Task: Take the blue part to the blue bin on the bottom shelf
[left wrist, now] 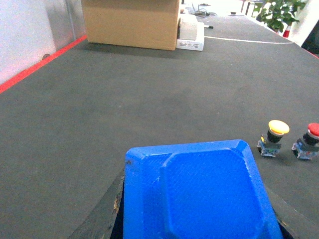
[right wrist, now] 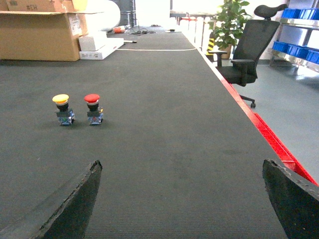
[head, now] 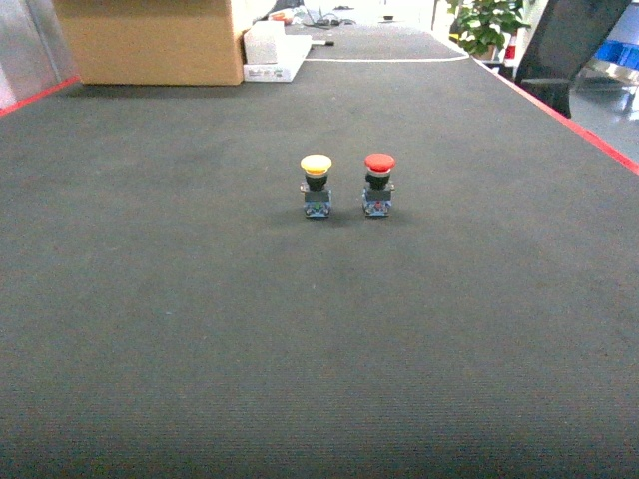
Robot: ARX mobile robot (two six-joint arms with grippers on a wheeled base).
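The blue part [left wrist: 199, 194], a flat bright-blue plastic piece with bevelled corners, fills the bottom of the left wrist view. My left gripper [left wrist: 197, 215] is shut on it, and its dark fingers [left wrist: 102, 214] show at either side. My right gripper [right wrist: 180, 172] hangs open over bare dark mat with nothing between its fingers [right wrist: 75, 204]. Neither gripper appears in the head view. Blue bins on the rack's upper and lower shelves are in view at the right edge of the right wrist view.
A yellow push button [head: 317, 185] and a red push button [head: 378, 183] stand side by side mid-mat. A cardboard box [head: 150, 40] and a white box [head: 275, 50] sit at the far end. Red edging [right wrist: 269, 134] marks the right edge. Beyond it are an office chair [right wrist: 249, 50] and a rack with blue containers [right wrist: 299, 50].
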